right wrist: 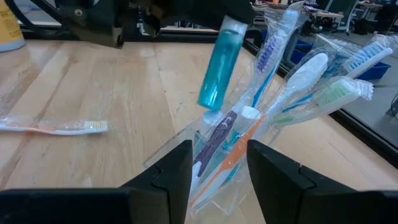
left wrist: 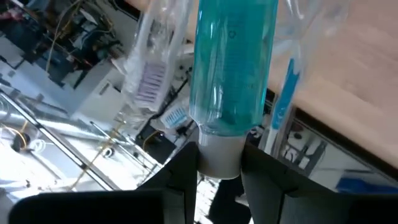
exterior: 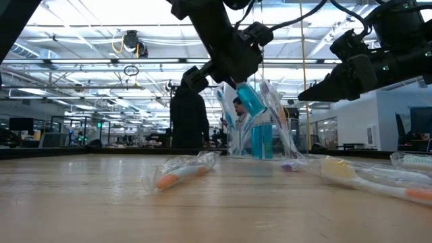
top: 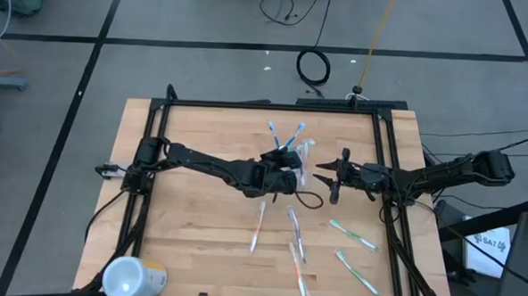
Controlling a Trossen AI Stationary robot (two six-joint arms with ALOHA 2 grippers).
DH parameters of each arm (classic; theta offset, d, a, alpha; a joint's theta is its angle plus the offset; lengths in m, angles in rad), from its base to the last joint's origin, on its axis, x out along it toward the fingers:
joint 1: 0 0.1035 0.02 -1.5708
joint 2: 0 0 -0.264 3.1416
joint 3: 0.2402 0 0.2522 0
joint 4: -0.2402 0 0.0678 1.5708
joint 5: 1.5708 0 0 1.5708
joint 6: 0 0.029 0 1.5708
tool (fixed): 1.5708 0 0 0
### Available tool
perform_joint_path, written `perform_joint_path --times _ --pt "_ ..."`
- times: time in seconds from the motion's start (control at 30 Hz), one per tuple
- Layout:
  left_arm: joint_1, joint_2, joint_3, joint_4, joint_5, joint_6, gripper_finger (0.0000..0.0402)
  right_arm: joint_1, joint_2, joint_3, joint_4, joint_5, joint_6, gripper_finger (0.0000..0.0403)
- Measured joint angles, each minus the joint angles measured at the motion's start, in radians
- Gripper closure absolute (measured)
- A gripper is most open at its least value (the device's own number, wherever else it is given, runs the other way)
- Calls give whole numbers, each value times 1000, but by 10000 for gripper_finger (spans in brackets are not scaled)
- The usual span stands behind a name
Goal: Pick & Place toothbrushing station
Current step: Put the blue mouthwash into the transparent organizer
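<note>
A small clear plastic cup [top: 299,154] stands at the table's middle, with several toothbrushes and a blue tube leaning in it; it also shows in the right wrist view [right wrist: 214,155] and the low view [exterior: 260,138]. My left gripper [top: 288,170] is shut on a blue toothpaste tube [right wrist: 219,62], just above the cup. My right gripper [top: 327,179] is open, level, pointing at the cup from the table's right; the cup shows between its fingers [right wrist: 177,168], and I cannot tell whether they touch it. Several wrapped toothbrushes [top: 259,226] lie flat on the near half of the table. My left gripper pinches the toothpaste tube's white cap end [left wrist: 219,158] between its two fingers. The tube [exterior: 250,100] hangs slanting down below the fingers, clear of the table. Its lower end [right wrist: 208,102] is at the cup's mouth, among the brush heads.
A large white and yellow cylinder [top: 133,276] lies at the near left corner. Green-handled toothbrushes [top: 352,232] lie at the near right, orange ones [top: 299,270] near the front edge. A black frame [top: 248,104] borders the table. A person [exterior: 189,118] stands beyond the far edge.
</note>
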Motion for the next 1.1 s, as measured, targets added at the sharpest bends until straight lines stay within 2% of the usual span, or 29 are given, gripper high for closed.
perform_joint_path --times 0.33,0.57,0.7,1.1 --pt "16 0 0 -1 -12 152 304 0 0 0 0 0 0 259" --pt "28 0 0 5 54 168 304 0 0 0 0 0 0 259" --pt "48 0 0 10 125 164 304 0 0 0 0 0 0 259" --pt "67 0 0 35 111 169 304 0 0 0 0 0 -3 259"
